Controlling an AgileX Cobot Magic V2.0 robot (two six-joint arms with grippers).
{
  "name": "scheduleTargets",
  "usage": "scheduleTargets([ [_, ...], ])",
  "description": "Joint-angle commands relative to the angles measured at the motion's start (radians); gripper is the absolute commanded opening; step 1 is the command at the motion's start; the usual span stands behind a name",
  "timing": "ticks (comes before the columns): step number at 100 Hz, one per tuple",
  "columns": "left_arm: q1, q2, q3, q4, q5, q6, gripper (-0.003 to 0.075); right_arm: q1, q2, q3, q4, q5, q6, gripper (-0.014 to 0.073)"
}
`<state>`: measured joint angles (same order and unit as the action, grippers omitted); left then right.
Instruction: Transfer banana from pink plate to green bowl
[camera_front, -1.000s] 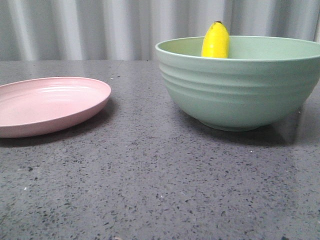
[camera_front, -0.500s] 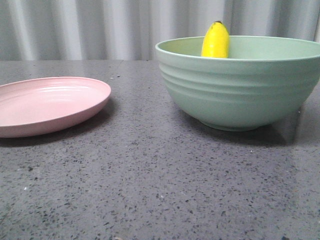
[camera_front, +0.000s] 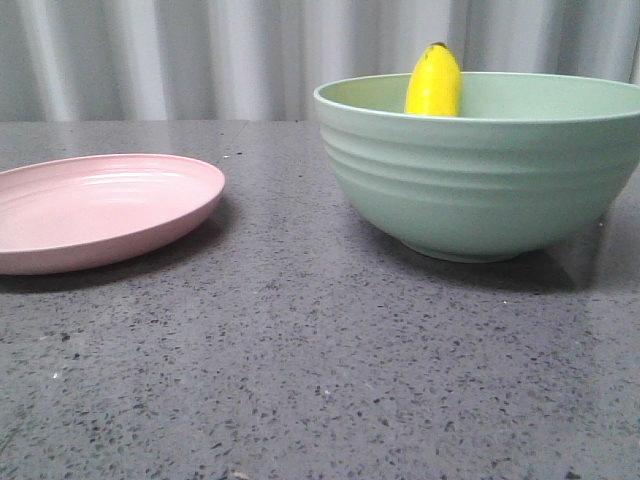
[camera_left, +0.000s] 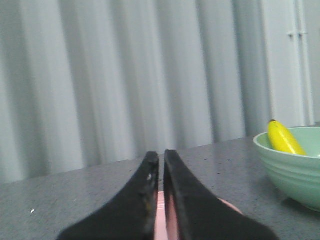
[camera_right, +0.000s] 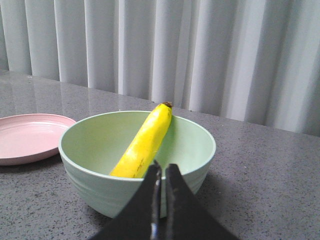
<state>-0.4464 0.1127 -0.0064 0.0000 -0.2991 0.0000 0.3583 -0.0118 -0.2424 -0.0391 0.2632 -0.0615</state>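
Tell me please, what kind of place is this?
Probably a lab or test bench, not a real kitchen: a dark speckled stone-like table, a plain grey pleated curtain behind it, and only a pink plate and a green bowl holding a banana.

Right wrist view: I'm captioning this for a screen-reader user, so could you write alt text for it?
A yellow banana leans inside a pale green bowl, its dark tip resting against the far rim. An empty pink plate sits beside the bowl on a speckled grey table, with pale curtains behind. The right gripper, shut and holding nothing, points toward the bowl.
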Motion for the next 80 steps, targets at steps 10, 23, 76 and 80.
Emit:
scheduleTargets([
  [10,0.168,-0.06,0.016,0.041,-0.001,-0.096,-0.002,-0.004,-0.012,-0.027,-0.001,-0.071,-0.005,-0.0064],
  [23,0.255,-0.103,0.016,0.044,0.222,-0.096,-0.002,-0.004,-0.012,-0.027,-0.001,-0.071,-0.005,-0.0064],
  [76,0.344,-0.146,0.017,0.037,0.558,-0.064,-0.002,-0.004,-0.012,-0.027,-0.001,-0.07,-0.005,-0.0064],
  [80,0.344,-0.146,0.017,0.037,0.558,-0.064,-0.002,-0.004,-0.012,-0.027,-0.001,-0.07,-0.005,-0.0064],
])
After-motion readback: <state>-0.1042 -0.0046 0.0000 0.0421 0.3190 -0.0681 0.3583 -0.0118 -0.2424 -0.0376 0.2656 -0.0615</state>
